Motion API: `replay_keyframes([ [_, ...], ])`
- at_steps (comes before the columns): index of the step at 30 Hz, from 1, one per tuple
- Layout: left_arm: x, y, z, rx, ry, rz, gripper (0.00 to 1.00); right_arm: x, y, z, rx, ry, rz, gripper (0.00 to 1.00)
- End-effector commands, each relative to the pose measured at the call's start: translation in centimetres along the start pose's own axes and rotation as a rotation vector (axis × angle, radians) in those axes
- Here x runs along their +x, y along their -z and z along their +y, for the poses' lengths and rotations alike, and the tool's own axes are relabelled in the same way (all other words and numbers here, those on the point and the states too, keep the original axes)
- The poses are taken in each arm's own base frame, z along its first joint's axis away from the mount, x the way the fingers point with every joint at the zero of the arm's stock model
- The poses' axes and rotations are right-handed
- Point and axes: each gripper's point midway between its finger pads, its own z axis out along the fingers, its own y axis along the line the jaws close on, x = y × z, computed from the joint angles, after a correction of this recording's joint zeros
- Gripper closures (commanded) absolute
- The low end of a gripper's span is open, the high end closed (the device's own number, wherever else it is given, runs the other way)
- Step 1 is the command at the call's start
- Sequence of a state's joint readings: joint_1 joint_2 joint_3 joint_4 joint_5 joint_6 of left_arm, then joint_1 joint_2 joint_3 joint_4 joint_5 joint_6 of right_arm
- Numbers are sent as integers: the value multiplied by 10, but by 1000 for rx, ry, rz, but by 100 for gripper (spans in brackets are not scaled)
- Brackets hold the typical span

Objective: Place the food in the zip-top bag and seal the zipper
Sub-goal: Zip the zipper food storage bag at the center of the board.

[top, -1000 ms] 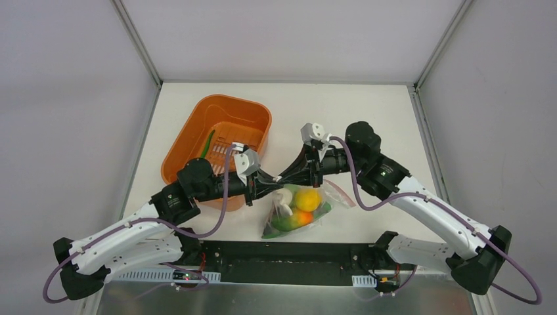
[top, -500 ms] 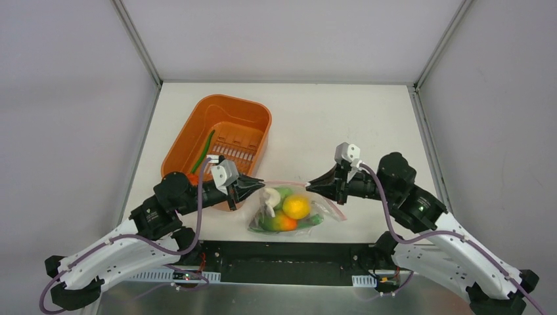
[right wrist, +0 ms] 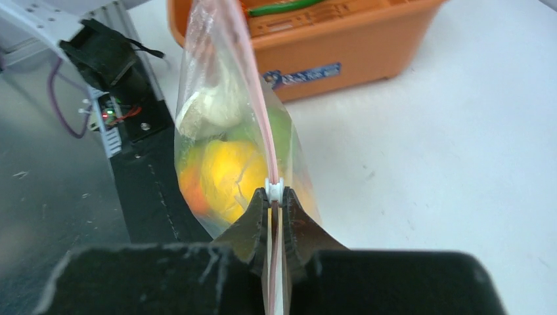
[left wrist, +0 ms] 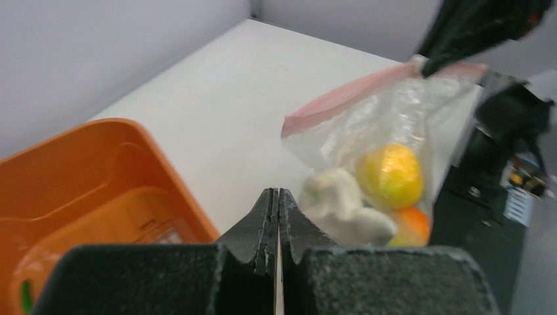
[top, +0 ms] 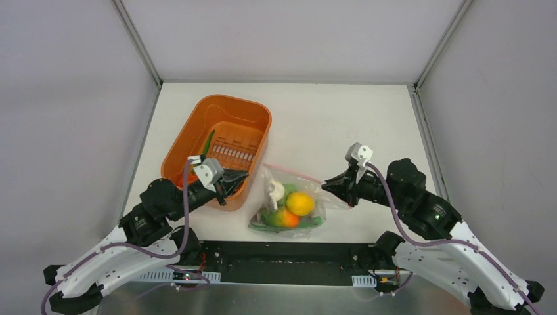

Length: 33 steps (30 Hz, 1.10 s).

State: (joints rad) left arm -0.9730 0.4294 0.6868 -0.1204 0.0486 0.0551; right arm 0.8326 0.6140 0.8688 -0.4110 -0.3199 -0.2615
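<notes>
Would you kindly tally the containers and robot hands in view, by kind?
Zip-top bag: 1
Orange basket: 1
Hands: 2, the left hand shut on nothing, the right hand shut on the zipper
Total: 4

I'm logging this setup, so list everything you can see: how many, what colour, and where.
table: one, white, under everything
basket: one, orange, left of centre
pod: one, green, inside basket
zip-top bag: one, clear, right of basket
zipper: one, pink, along bag's far edge
yellow fruit: one, in bag
orange fruit: one, in bag
green pieces: several, in bag
white piece: one, in bag
left gripper: one, black, shut, empty, by basket's right wall
right gripper: one, black, shut on zipper, bag's right end
</notes>
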Motion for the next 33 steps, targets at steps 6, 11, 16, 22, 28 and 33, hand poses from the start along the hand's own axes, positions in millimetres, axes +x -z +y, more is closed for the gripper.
replay_keyframes([
  [6, -12, 18, 38, -201, -36, -43, 100, -3, 26, -9, 98, -19, -3, 100],
  [11, -35, -7, 3, 21, -82, -6, 54, -18, 16, 10, -37, 12, -25, 100],
  [16, -67, -37, -30, 255, -155, 77, 19, -38, 0, 27, -180, 64, 6, 100],
  [22, -75, -62, -54, 459, -224, 186, 14, -76, -2, 39, -283, 189, -17, 100],
  [28, -62, -66, -71, 599, -222, 271, 16, -94, 0, 36, -274, 263, -36, 100],
  [33, -47, -67, -77, 630, -166, 326, 18, -85, -4, 34, -266, 241, -31, 100],
])
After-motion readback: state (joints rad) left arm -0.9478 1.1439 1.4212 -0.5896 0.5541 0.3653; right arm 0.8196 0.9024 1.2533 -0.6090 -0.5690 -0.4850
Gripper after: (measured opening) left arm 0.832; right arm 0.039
